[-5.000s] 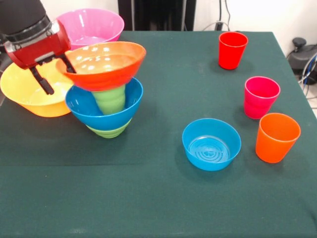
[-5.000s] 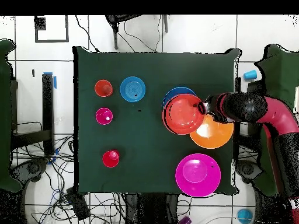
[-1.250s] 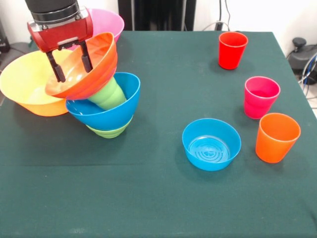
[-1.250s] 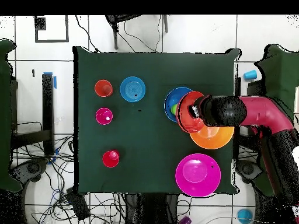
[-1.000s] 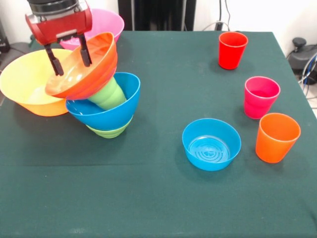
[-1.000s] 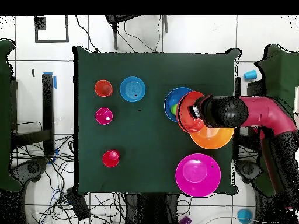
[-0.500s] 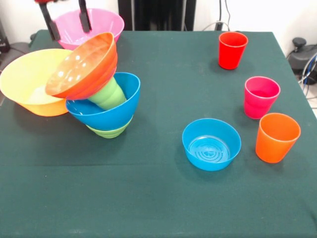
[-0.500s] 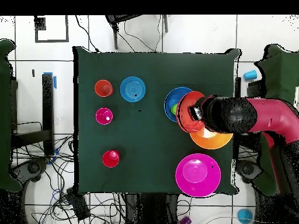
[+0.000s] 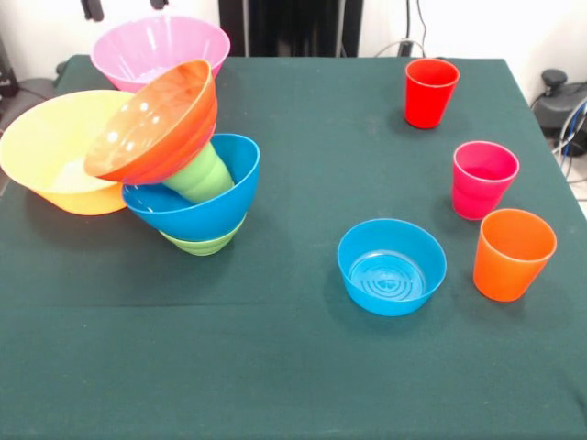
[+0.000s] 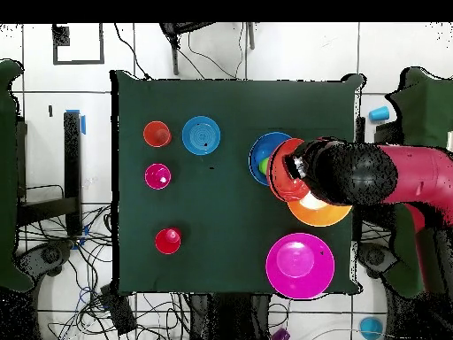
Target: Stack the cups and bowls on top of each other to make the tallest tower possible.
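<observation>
Tower (image 9: 188, 174): stood at the table's left in the front view; small green bowl (image 9: 204, 243) at the base, wide blue bowl (image 9: 197, 206) on it, light green cup (image 9: 202, 177) leaning inside, orange-red bowl (image 9: 154, 123) on top, tilted sharply leftward.
Risk of slip: the orange-red bowl is judged likely to slide off toward the big yellow-orange bowl (image 9: 55, 151), since it sits askew on a leaning cup.
Risk of topple: any further piece set on the slanted top could tip the whole tower.
Gripper (image 9: 124, 7): only two dark tips are seen at the top edge, apart and holding nothing; it is taken to be open, though little is shown.
Hidden: in the overhead view the arm (image 10: 372, 173) covers part of the tower.
Loose pieces: red cup (image 9: 430, 92), pink cup (image 9: 483, 179), orange cup (image 9: 513, 254), small blue bowl (image 9: 392, 266), big pink bowl (image 9: 160, 48).
</observation>
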